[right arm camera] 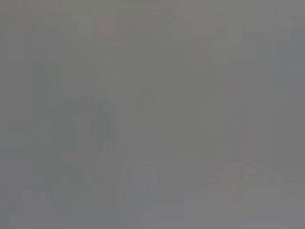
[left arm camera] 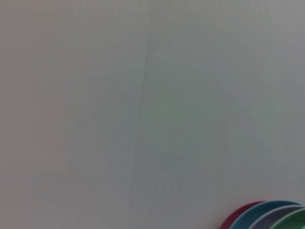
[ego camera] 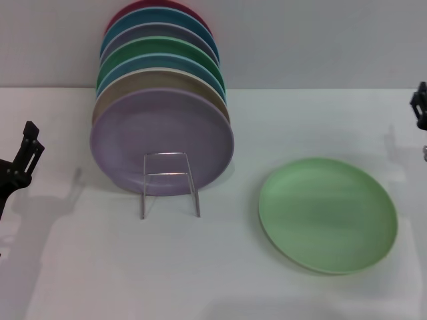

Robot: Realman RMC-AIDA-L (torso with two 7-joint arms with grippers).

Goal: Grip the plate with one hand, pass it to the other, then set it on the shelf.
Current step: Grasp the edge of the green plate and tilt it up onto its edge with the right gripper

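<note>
Left gripper point(ego camera: 27, 143) sits at the 9 o'clock edge of the head view, black angular metal, raised off the white table point(ego camera: 220, 280); whether its fingers are parted or closed, cannot tell. Right gripper point(ego camera: 419, 107) shows only as a black sliver at 3 o'clock, also apart from everything; its closure likewise cannot be read.

The plate point(ego camera: 327, 215), pale mint green, round, matte, plain, with a shallow raised rim, lies flat on the table at about 4 o'clock from centre, untouched by either gripper.

The shelf point(ego camera: 169, 183), thin chrome wire with a small rectangular front loop and two legs, stands at roughly 10 o'clock from the plate, well apart from it. A row of plates point(ego camera: 160, 100) leans upright in it; the front one is a lilac plate point(ego camera: 162, 141), then tan, blue, darker green, grey-lilac, blue, and red at the back.

Left wrist view shows mostly blank pale surface, with the red, blue, lilac and green rims of the row in one corner. Right wrist view is a featureless grey.
</note>
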